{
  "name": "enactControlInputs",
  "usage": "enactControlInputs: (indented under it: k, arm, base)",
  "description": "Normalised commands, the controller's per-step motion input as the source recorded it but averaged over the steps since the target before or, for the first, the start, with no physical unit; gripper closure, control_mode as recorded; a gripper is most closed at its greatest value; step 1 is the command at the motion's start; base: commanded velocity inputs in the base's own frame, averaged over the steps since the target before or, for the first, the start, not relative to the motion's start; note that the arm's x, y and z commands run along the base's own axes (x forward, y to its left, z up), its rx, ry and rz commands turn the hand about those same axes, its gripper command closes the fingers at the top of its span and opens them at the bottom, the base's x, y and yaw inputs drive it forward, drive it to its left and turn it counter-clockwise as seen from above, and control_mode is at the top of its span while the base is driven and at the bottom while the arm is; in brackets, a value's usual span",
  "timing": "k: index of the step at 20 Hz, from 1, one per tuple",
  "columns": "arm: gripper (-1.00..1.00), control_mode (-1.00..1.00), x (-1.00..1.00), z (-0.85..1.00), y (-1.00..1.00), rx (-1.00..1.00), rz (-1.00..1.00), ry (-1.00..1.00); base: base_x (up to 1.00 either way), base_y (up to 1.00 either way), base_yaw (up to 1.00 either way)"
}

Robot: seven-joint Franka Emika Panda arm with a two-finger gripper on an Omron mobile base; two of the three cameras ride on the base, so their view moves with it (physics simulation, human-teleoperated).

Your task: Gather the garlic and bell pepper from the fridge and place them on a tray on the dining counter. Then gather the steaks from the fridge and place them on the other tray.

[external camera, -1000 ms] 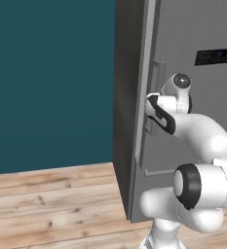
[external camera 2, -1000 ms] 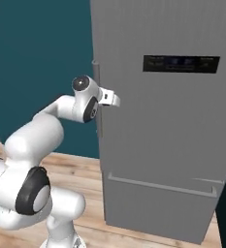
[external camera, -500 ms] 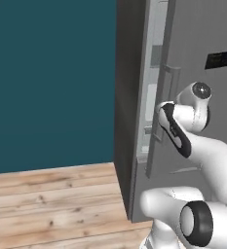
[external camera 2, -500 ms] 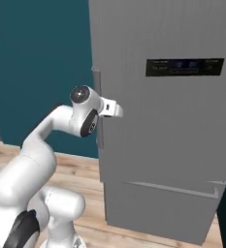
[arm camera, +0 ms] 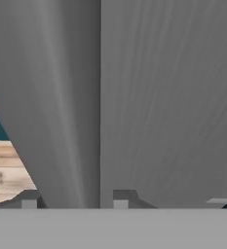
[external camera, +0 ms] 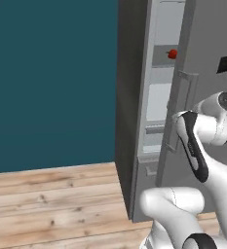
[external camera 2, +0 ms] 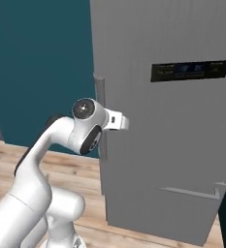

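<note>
The end effector (arm camera: 75,199) sits on the long vertical bar handle (arm camera: 100,97) of the fridge (external camera 2: 182,160), its 2 grey finger tips (arm camera: 29,199) standing one on each side of the bar in the hand view, closed narrowly around it so that the handle is what it holds. In the right base view the white hand reaches from the arm's rounded wrist joint to the bar at the door's left edge (external camera 2: 101,121), roughly at mid height of the upper door and well below the black display strip (external camera 2: 189,71). In the left base view the door (external camera: 202,121) stands partly swung out from the grey steel cabinet (external camera: 130,112), leaving a tall gap through which the pale grey inner shelves (external camera: 159,97) can be seen. On one of the upper shelves, near the top of that gap, lies the bell pepper (external camera: 172,54), a small glossy red rounded thing, well above the hand. Below the upper door a lower drawer front with its own horizontal bar (external camera 2: 189,193) shows in the right base view. The fridge stands on a light wooden plank floor (external camera: 51,204) against a dark teal wall (external camera: 47,78).
</note>
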Motion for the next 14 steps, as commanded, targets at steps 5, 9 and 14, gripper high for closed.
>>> enactControlInputs:
  k: [5,9,14]
  arm:
    - [1.0,-1.0,-0.7,0.0,-1.0,0.01,0.01,0.0]
    - [1.0,-1.0,-0.74,0.0,-1.0,0.02,0.02,0.0]
    - [1.0,-1.0,-0.73,0.0,-1.0,0.03,0.03,0.0]
  base:
    - [0.0,0.0,0.0]
    - [0.0,0.0,0.0]
    - [0.0,0.0,0.0]
